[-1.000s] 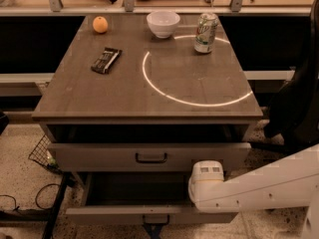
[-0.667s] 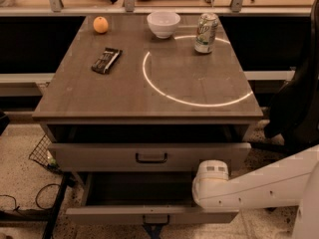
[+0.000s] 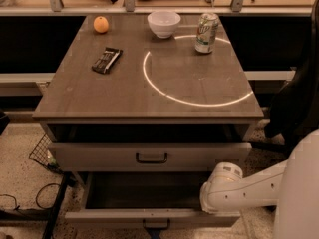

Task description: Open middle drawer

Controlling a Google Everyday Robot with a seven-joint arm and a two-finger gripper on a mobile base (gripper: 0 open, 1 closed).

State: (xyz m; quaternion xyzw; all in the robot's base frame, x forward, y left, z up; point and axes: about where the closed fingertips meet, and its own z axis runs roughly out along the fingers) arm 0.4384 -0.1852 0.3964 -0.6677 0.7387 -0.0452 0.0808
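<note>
The middle drawer stands pulled well out toward me, its dark inside open to view below the taller top drawer. Its small dark loop handle is at the middle of the low front. My gripper shows only as a dark tip at the bottom edge of the view, right at that handle and mostly cut off. My white arm reaches in from the right, its elbow over the drawer's right front corner.
The top drawer is slightly out, with a bigger handle. On the cabinet top lie an orange, a white bowl, a green can and a dark snack bar. A wire basket and cables are on the floor at the left.
My arm's white elbow has shifted to the right and slightly toward me. The middle drawer stays pulled out, its front slightly further out toward me.
</note>
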